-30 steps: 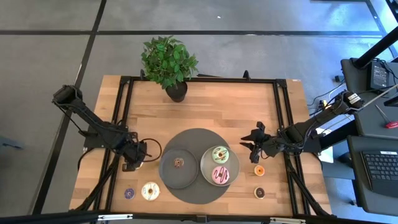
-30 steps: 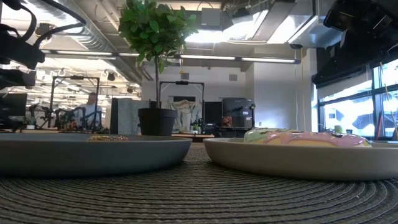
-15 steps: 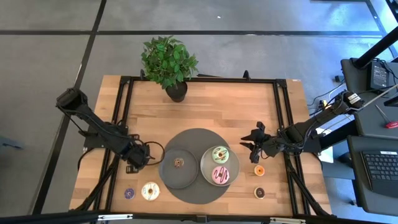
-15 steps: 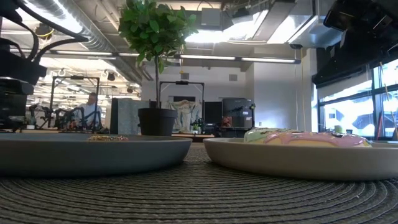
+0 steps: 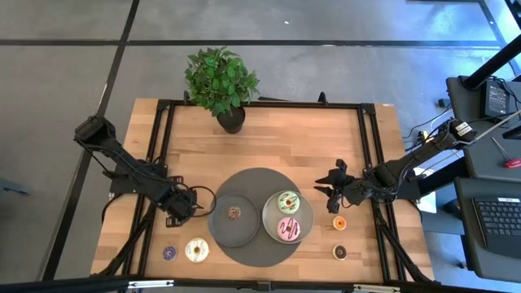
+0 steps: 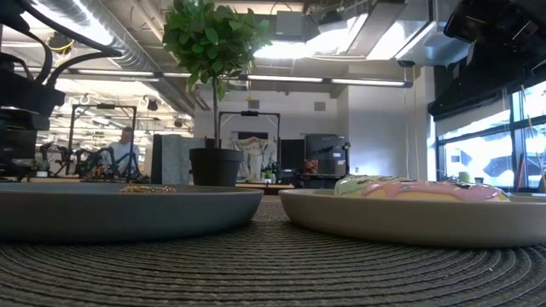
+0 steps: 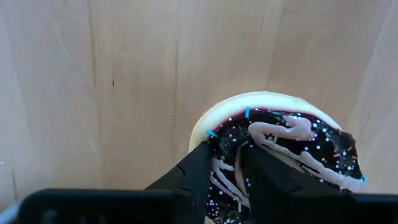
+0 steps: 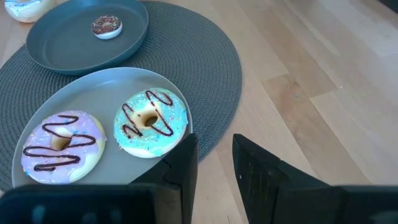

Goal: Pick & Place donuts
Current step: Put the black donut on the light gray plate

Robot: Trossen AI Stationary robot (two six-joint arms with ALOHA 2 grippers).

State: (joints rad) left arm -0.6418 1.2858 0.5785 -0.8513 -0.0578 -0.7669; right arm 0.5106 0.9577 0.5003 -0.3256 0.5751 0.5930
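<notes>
In the left wrist view my left gripper is closing on the chocolate-iced donut with pink drizzle. In the high view this gripper is just left of the left grey plate and hides the donut. That plate carries the brown mini. The green donut and the pink donut lie flat on the right plate. The cream donut and purple mini lie near the near-left corner. The orange mini and dark brown mini lie right of the mat. My right gripper waits open, above the orange mini. My left gripper is closing on the chocolate donut at its rim, the iced ring running between the two fingers. The fingers come from above, pointing down. Whether the donut is lifted clear of the wood I cannot tell.
Both plates rest on a round woven grey mat at the table's middle. A potted plant stands at the far edge. Black frame rails run along the table's left and right sides. Bare wood lies between the plant and the mat.
My left gripper has barely moved, and is closing on the chocolate donut. The right arm has kept still.
</notes>
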